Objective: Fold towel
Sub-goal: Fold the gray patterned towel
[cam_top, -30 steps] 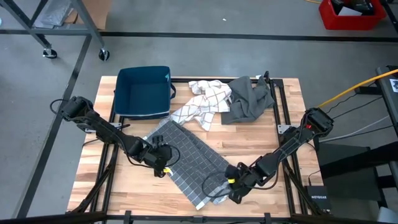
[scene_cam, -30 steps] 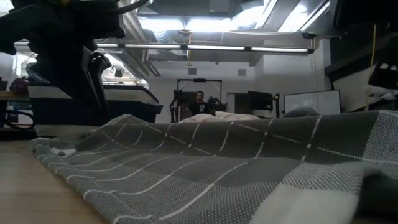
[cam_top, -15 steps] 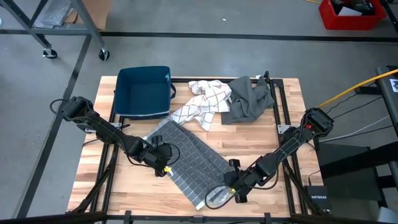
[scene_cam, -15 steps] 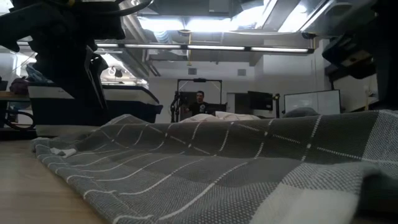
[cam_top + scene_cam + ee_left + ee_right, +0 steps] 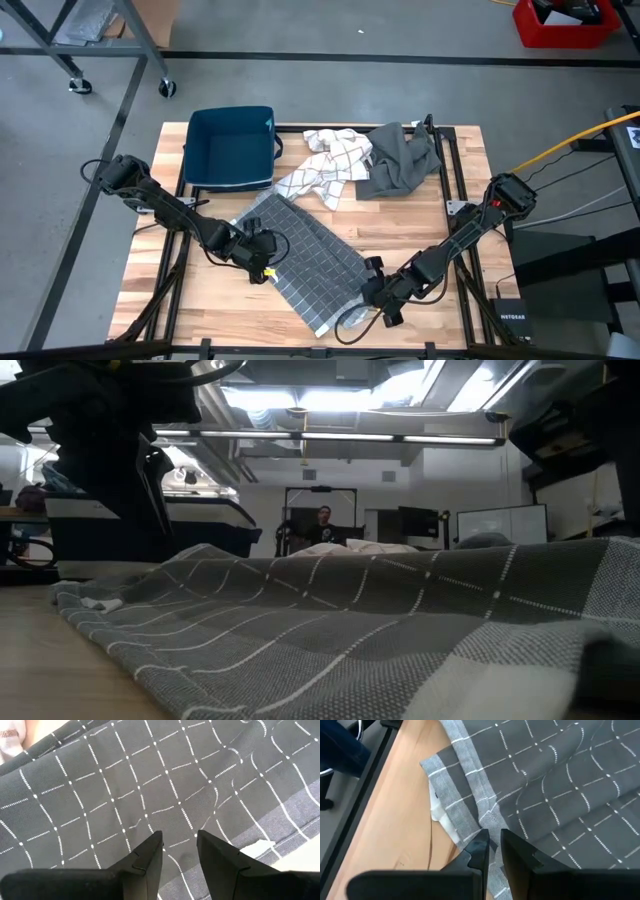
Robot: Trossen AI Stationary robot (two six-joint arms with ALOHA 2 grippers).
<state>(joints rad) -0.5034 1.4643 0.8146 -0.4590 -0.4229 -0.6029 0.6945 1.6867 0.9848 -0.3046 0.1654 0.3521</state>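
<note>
Smooth grey concrete floor (image 5: pixel 330 85) all round — a red plastic crate (image 5: pixel 565 22) in one corner, a grey metal frame on castors (image 5: pixel 80 45) in another. Overhead, long fluorescent ceiling lights (image 5: pixel 350 400); a person (image 5: pixel 322 525) stands far back.

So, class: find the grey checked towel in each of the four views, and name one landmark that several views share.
High view: grey checked towel lies diagonally at table centre, between both grippers.
Low view: it fills the foreground.
Left wrist view: it fills nearly the whole picture.
Right wrist view: it covers most of the picture, beside bare wood.
Shared landmark: the towel's pale border band, also in the left wrist view.
</note>
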